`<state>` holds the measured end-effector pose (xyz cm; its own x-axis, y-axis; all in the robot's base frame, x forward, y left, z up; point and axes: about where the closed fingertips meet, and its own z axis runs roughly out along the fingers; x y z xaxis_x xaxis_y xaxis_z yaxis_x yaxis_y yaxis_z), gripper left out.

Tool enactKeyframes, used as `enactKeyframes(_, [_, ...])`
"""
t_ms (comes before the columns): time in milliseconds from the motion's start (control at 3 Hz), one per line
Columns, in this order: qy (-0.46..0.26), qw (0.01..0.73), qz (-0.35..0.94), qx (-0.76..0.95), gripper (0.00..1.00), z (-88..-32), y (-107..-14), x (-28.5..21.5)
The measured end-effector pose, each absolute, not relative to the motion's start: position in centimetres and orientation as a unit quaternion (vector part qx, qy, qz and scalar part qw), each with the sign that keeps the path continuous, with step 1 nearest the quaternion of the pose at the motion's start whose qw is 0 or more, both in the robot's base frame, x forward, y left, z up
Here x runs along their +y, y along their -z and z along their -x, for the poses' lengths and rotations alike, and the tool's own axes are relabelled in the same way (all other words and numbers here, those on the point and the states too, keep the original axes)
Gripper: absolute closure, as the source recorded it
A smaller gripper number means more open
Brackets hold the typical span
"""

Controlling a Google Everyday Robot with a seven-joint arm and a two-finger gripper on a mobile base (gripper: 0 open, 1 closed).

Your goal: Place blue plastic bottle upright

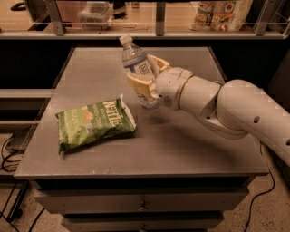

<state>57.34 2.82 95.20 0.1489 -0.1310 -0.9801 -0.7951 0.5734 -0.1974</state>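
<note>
The blue plastic bottle (137, 68) is a small clear ribbed water bottle with a white cap and a pale label bearing a dark blue square. My gripper (146, 78) is shut on it around the label, with one tan finger (138, 86) in front and the other behind. The bottle stands nearly upright, its cap tilted a little to the left. Its base is low over the middle of the grey table (190, 149); I cannot tell whether it touches the surface. My white arm (226, 108) reaches in from the right.
A green chip bag (94, 123) lies on the table's left half, close to the bottle's left. A shelf rail with containers (97, 11) and bags (217, 13) runs behind the table. Cables lie on the floor at the left (9, 149).
</note>
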Motion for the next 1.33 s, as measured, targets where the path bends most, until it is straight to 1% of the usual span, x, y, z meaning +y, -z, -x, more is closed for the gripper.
enactKeyframes(1333, [-0.238, 0.676, 0.359, 0.598, 1.0, -56.74, -94.14, 1.84])
